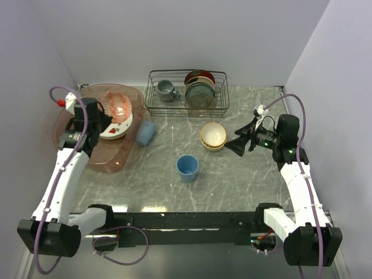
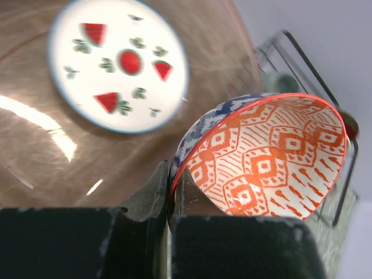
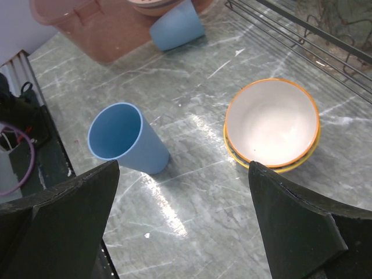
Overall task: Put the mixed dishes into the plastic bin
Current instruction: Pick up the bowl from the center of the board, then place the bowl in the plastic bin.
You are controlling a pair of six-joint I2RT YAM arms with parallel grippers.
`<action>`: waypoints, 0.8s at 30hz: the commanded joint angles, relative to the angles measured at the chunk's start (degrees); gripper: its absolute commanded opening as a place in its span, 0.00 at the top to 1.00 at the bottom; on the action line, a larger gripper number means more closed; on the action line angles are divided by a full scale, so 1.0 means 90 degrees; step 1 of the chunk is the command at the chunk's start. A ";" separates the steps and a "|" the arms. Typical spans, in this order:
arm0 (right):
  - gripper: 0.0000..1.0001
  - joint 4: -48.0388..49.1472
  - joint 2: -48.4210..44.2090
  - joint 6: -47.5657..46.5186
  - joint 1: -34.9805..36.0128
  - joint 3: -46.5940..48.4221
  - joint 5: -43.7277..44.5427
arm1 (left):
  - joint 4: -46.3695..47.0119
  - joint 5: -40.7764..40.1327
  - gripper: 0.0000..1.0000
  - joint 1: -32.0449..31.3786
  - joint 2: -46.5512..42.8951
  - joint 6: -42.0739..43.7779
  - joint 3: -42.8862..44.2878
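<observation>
My left gripper [image 1: 106, 115] is shut on the rim of the red-patterned bowl [image 2: 273, 157] and holds it tilted over the pinkish plastic bin [image 1: 87, 152]. The white strawberry plate [image 2: 119, 64] lies in the bin below. One light-blue cup [image 1: 145, 132] lies on its side against the bin's right wall. The other light-blue cup [image 3: 125, 142] stands upright mid-table. The cream bowl [image 3: 272, 122] sits in an orange-yellow bowl [image 3: 302, 163]. My right gripper [image 3: 186, 221] is open and empty, above the table just to the right of the cream bowl. No dark red plate shows outside the rack.
The black wire rack [image 1: 186, 93] stands at the back centre with a grey mug [image 1: 165, 89] and upright dark plates [image 1: 200, 90]. Its wires also show in the right wrist view [image 3: 302, 29]. Walls close the table on the left, the back and the right.
</observation>
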 commanded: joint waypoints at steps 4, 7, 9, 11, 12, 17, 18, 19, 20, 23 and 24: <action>0.00 0.0173 0.0084 -0.0146 -0.0028 0.0129 0.0269 | -0.0249 0.0461 0.99 0.1353 0.0245 -0.0884 -0.0031; 0.00 0.0212 0.0114 -0.0136 -0.0028 0.0119 0.0279 | -0.0386 0.0265 0.99 0.1666 0.0342 -0.1128 -0.0128; 0.00 0.0173 0.0104 -0.0185 -0.0028 0.0110 0.0385 | -0.0474 0.0236 0.98 0.1919 0.0479 -0.1226 -0.0158; 0.00 0.0183 0.0085 -0.0204 -0.0037 0.0100 0.0454 | -0.0776 0.0274 0.97 0.2076 0.0741 -0.1363 -0.0100; 0.00 0.0183 0.0085 -0.0204 -0.0028 0.0100 0.0474 | -0.0864 0.0313 0.97 0.2212 0.0849 -0.1402 -0.0080; 0.00 0.0193 0.0133 -0.0204 -0.0028 0.0090 0.0464 | -0.1332 0.0110 0.96 0.2419 0.1484 -0.1588 0.0095; 0.00 0.0193 0.0153 -0.0204 -0.0028 0.0100 0.0464 | -0.1392 0.0012 0.95 0.2428 0.1572 -0.1627 0.0163; 0.00 0.0183 0.0163 -0.0204 -0.0028 0.0110 0.0464 | -0.1431 -0.0076 0.94 0.2448 0.1650 -0.1617 0.0193; 0.00 0.0164 0.0182 -0.0214 -0.0037 0.0110 0.0464 | -0.1441 -0.0145 0.93 0.2477 0.1806 -0.1608 0.0203; 0.00 0.0164 0.0211 -0.0233 -0.0028 0.0110 0.0493 | -0.1461 -0.0107 0.92 0.2633 0.2099 -0.1588 0.0252; 0.00 0.0164 0.0212 -0.0234 -0.0028 0.0110 0.0503 | -0.1499 -0.0097 0.92 0.2692 0.2178 -0.1598 0.0281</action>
